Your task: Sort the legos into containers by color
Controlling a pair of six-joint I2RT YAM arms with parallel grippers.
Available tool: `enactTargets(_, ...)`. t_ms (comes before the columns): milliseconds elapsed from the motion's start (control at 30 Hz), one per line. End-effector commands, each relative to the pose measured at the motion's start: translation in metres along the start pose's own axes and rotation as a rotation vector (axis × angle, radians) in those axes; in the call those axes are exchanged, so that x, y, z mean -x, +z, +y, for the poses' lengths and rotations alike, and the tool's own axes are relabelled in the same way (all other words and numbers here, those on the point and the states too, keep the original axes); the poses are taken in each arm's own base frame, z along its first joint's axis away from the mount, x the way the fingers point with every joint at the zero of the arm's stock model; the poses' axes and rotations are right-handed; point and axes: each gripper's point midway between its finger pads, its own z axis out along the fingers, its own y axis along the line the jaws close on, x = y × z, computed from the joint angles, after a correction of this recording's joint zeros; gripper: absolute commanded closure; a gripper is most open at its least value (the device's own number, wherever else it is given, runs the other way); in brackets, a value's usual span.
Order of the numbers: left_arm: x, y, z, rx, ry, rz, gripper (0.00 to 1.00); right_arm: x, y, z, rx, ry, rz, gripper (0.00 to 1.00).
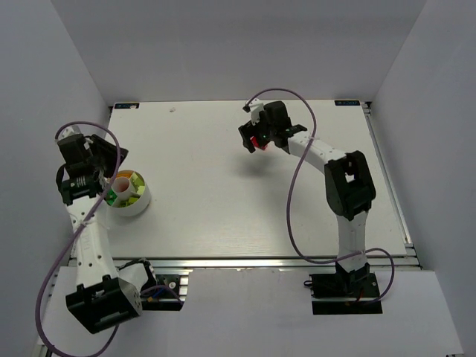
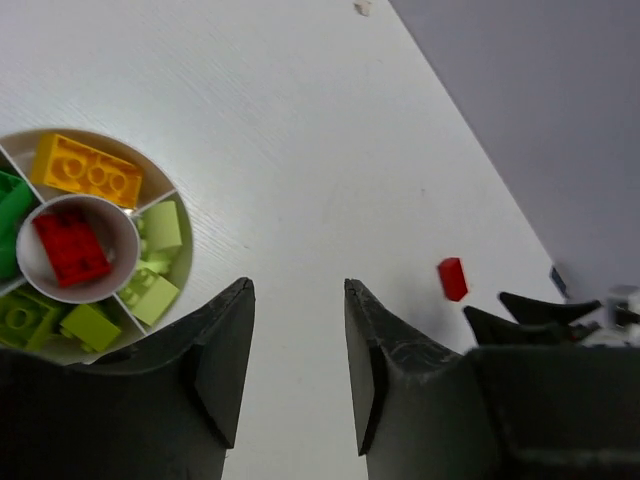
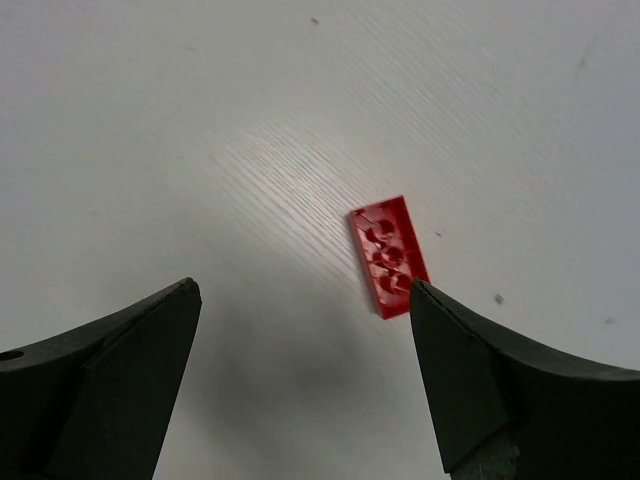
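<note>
The left arm (image 1: 89, 238) and the right arm (image 1: 346, 201) are bolted at the near edge of the tabletop (image 1: 223, 201).

**Left side, nearer zone**
- The left arm reaches up the left edge of the tabletop. The left jaws sit beyond the far side of the round white dish (image 1: 143, 202).
- The left jaws are parted by a narrow gap. Nothing is between them and they touch no brick.
- The dish stands on the tabletop near its left edge. Its round centre cup holds the stored red brick (image 2: 68, 245).
- The outer ring is divided into segments:
  - One segment holds the yellow brick (image 2: 85, 170).
  - The next segment holds the lime green bricks (image 2: 158, 262).
  - A further segment holds more green pieces, partly hidden by the left jaws.
  - The dark green brick (image 2: 10, 205) shows at the frame edge.

**Right side, farther zone**
- The right arm extends toward the far middle of the tabletop, well apart from the dish.
- The right jaws point down at the tabletop. They are spread wide and grip nothing.
- The loose red brick (image 3: 388, 255) sits below the gap between the right jaws. One end is just beside the finger on the right of the wrist view.
- This brick lies flat on the tabletop.
</note>
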Motion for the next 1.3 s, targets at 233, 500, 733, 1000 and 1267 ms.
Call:
enactTargets(233,-0.024,-0.023,-0.017,-0.143,-0.068,0.025,0.31,-0.041,0.020,-0.057,-0.079,-0.105,0.207,0.11)
enactTargets(500,-0.030,-0.026,-0.022,-0.186,-0.082,0.045,0.30,-0.059,0.035,-0.047,0.026,-0.121,0.218,0.14)
enactTargets(733,-0.033,-0.030,-0.030,-0.237,-0.103,0.054,0.29,-0.064,0.051,-0.053,0.026,-0.135,0.190,0.18)
enactTargets(1000,-0.039,-0.036,-0.037,-0.288,-0.124,0.062,0.30,-0.073,0.054,-0.061,0.062,-0.096,0.189,0.52)
enactTargets(1267,-0.064,-0.038,-0.056,-0.472,-0.199,0.170,0.27,-0.034,-0.006,0.002,0.352,-0.165,0.032,1.00)
